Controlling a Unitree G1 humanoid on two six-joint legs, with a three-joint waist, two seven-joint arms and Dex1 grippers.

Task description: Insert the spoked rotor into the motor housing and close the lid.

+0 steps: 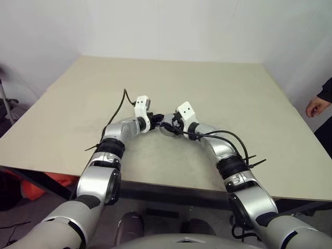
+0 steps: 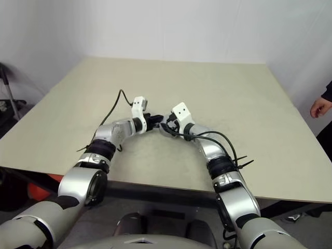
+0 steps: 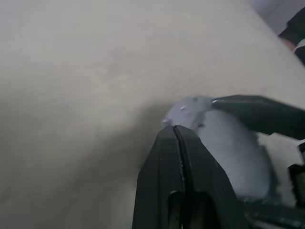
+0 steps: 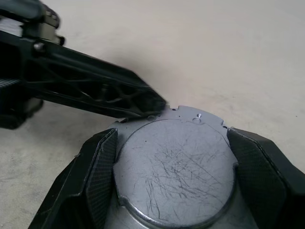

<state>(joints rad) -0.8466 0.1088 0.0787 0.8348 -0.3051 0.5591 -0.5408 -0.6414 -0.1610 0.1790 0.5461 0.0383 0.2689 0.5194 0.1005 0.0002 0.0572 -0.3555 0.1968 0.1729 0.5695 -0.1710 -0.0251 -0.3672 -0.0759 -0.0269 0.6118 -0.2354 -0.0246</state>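
Two grippers meet over the middle of the beige table (image 1: 244,98), and between them sits one round silver assembly. Counting the rest: one table, one person's hand, and no other loose part in sight.

Starting left of that assembly, the left gripper (image 1: 153,121) reaches in with its two black fingers (image 3: 178,167) pressed flat together, nothing between them. Their joined tip touches the edge of the assembly's flat top plate (the right wrist view shows the contact just beside a small hole in the plate rim).

At the centre is the motor housing (image 4: 164,217), a short silver-walled round body raised slightly off the table. On top of it lies the lid (image 4: 176,167), a smooth silver disc covered in fine scratches, sitting level and flush on the housing. What the housing contains cannot be seen, since the lid covers it fully, so the spoked rotor's place cannot be told.

Right of the housing, the right gripper (image 4: 171,179) holds it: the two black fingers stand spread wide, one pad on each side of the round wall, clamping it between them.

Far right of the housing, beyond the table's edge, a person's hand (image 1: 316,107) with a dark sleeve hangs well apart from both grippers.
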